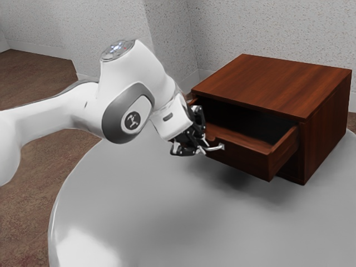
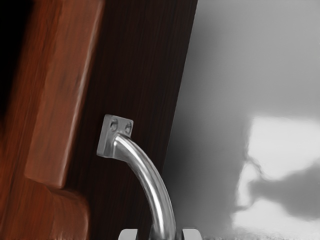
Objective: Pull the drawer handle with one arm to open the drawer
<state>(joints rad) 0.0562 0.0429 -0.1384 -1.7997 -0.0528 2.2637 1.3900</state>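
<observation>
a: where is the drawer [image 1: 253, 151] found?
b: it is seen drawn partway out of the wooden cabinet [image 1: 278, 83], which is set at about two o'clock on the round grey table [image 1: 167, 222]
a: and the handle [image 1: 217, 147]?
b: it is fixed to the drawer front, at nine o'clock of the drawer in the exterior view
a: how is the gripper [image 1: 201, 148] held?
b: it is clamped on the handle; in the wrist view the handle is pinched from two sides by the fingertips [image 2: 131, 234]
</observation>
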